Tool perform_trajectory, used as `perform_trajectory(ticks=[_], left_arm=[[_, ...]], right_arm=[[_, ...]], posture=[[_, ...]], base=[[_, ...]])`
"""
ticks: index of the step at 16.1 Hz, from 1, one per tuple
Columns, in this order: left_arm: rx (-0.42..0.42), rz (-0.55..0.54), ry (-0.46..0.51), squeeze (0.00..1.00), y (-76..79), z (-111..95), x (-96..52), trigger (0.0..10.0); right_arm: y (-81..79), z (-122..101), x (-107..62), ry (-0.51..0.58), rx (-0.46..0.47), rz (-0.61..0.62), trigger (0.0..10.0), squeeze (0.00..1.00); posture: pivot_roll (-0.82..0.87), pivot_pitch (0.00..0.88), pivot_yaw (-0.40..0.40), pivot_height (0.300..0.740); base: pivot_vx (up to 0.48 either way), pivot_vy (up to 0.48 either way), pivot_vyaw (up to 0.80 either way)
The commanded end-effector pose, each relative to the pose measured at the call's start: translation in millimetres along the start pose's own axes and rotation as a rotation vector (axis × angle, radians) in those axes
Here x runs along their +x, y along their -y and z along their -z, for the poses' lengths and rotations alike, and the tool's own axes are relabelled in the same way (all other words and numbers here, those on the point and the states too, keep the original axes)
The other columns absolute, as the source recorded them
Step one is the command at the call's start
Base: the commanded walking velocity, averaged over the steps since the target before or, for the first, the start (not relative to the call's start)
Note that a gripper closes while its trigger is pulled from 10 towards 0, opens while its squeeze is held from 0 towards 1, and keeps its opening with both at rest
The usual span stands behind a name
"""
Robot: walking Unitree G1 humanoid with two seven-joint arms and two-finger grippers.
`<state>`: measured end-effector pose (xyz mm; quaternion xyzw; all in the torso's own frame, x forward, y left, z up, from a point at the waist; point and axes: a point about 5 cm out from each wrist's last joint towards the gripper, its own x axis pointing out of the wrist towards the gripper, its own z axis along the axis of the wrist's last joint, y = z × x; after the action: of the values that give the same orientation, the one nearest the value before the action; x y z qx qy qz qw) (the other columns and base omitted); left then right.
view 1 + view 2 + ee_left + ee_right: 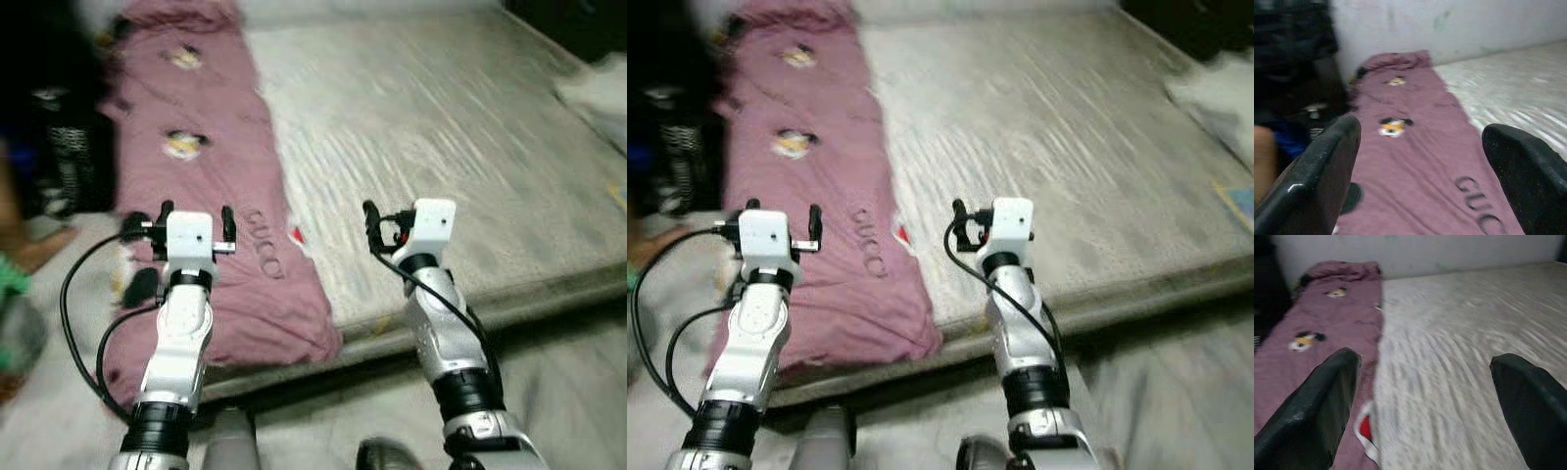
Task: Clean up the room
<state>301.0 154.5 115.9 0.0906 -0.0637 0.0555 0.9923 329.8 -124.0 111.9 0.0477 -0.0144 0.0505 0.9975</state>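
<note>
1. Because the pink blanket [211, 186] lies in a long strip down the left side of the bed [460, 147], running away from the robot, the left gripper [193, 217] is nearer, right above its near end.
2. The right gripper [392, 223] hangs over bare mattress beside it.
3. Both have fingers [1317, 166] wide open, holding nothing.

A wide bed [441, 147] covered by a pale grey, faintly striped sheet is seen across most of the room. A pale wall [1449, 24], marked by faint greenish smudges, is met at its far end. Grey floor [568, 392] is shown along the near edge of the bed. Dark, blurred furniture [49, 117] is seen to the left, and another dark shape [578, 24] at the far right corner. Dim, even light is cast throughout.
</note>
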Motion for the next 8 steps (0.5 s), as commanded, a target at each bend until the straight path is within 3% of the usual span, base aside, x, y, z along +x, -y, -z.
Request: perform_trajectory(ticks=[1,4,6,8], left_arm=[[0.005,-0.003,-0.032,0.0,-1.4,7.2,-2.7,10.0],[0.029,0.018,-0.057,0.0,3.1,10.6,-4.5,10.0],[0.067,-0.049,-0.095,0.0,-2.0,16.1,-4.6,10.0],[0.051,-0.044,-0.099,0.0,-3.0,16.6,-5.2,10.0]], right_arm=[[-1.6,0.3,-1.0,-0.006,-0.004,-0.01,10.0,0.0],[-1.6,1.0,-2.6,-0.011,-0.005,-0.006,10.0,0.0],[-3.2,4.6,-5.5,-0.023,-0.004,-0.014,10.0,0.0],[-4.7,7.5,-7.6,-0.032,-0.006,-0.017,10.0,0.0]], posture=[[0.08,0.0,-0.026,0.74],[0.08,0.0,-0.022,0.74],[0.08,0.0,-0.021,0.74],[0.08,0.0,-0.021,0.74]], base=[[0.0,0.0,0.0],[0.0,0.0,0.0],[0.0,0.0,0.0],[0.0,0.0,0.0]])
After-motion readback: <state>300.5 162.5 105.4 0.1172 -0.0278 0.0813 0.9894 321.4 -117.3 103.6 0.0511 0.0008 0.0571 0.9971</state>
